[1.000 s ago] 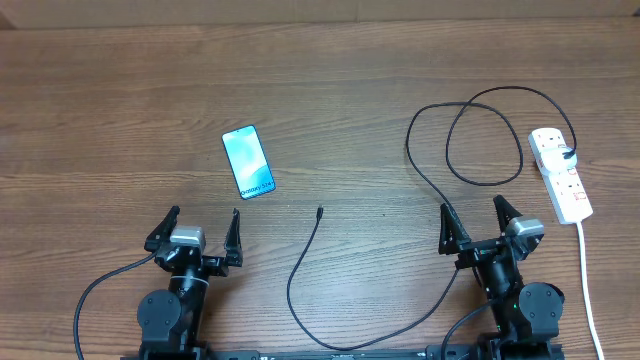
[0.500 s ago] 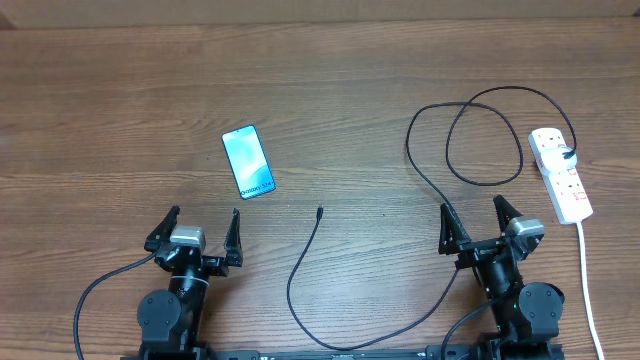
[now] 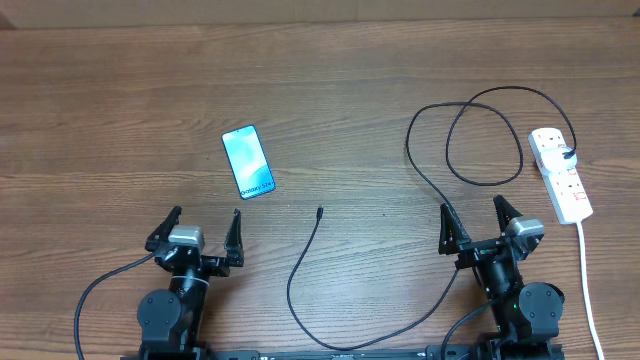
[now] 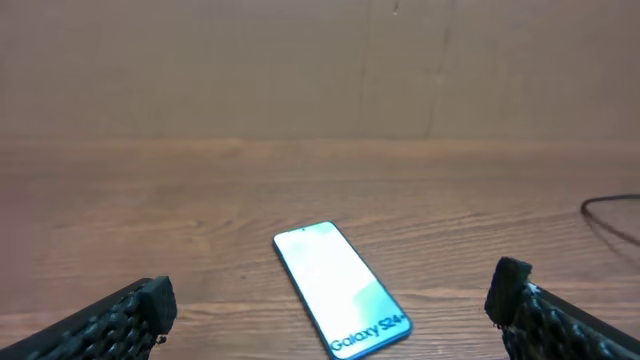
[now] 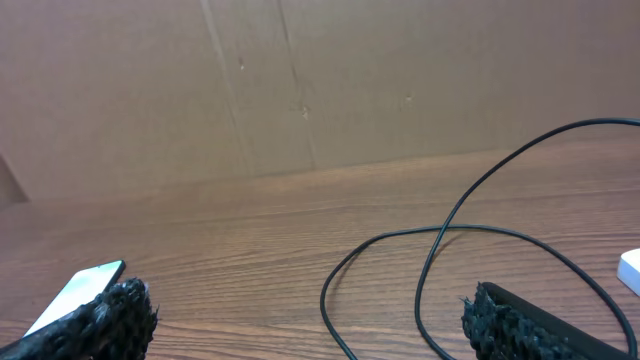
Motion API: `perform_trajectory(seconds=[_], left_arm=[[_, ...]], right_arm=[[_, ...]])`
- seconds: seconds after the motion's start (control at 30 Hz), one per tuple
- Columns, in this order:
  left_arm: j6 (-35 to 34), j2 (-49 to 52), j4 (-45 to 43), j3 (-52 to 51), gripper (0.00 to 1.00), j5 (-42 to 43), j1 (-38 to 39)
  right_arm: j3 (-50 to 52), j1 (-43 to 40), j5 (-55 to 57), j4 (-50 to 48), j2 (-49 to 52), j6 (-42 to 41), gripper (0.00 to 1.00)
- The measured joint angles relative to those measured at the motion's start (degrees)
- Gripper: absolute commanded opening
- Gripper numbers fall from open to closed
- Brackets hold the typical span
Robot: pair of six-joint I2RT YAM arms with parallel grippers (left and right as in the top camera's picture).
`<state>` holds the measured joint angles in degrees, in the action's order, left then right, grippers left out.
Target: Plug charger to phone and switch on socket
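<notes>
Wood-grain table (image 3: 350, 80) carries the phone (image 3: 248, 162) face up, left of centre, screen glowing blue, just ahead of the left gripper (image 3: 205, 213). Both the left gripper and the right gripper (image 3: 470, 205) hold nothing, their claws spread wide. The charger (image 3: 408, 140) loops from the socket (image 3: 560, 175) at the right, and its plug tip (image 3: 319, 212) lies loose between the arms, apart from the phone.

"Galaxy S24" on phone (image 4: 341, 289) screen, near end.
</notes>
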<state>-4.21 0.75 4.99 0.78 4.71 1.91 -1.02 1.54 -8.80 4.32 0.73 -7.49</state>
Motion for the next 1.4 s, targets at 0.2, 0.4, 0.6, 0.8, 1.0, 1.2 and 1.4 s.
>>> perform_trajectory(seconds=[0.2,0.4,0.6,0.8,1.0,1.2,1.4], left_arm=[[-5.3,0.0,9.5,5.7,1.0,1.5,0.0],[-6.1,7.1,23.1,28.1,1.0,3.9,0.0],[-2.4,34.8,48.4,65.3,1.0,10.6,0.0],[1.9,63.6,73.3,96.0,0.99,17.3,0.0],[2.7,80.8,77.2,100.1,0.04,31.1,0.0],[0.9,93.6,77.6,100.2,0.04,36.1,0.2],[-2.2,101.8,77.7,100.2,0.04,32.3,2.3]], right_arm=[[0.0,0.0,0.0,-0.1,0.0,0.0,1.0],[0.0,0.0,0.0,-0.1,0.0,0.0,1.0],[0.0,0.0,0.0,0.0,-0.1,0.0,1.0],[0.0,0.0,0.0,0.0,-0.1,0.0,1.0],[0.0,0.0,0.0,0.0,-0.1,0.0,1.0],[0.0,0.0,0.0,0.0,-0.1,0.0,1.0],[0.0,0.0,0.0,0.0,-0.1,0.0,1.0]])
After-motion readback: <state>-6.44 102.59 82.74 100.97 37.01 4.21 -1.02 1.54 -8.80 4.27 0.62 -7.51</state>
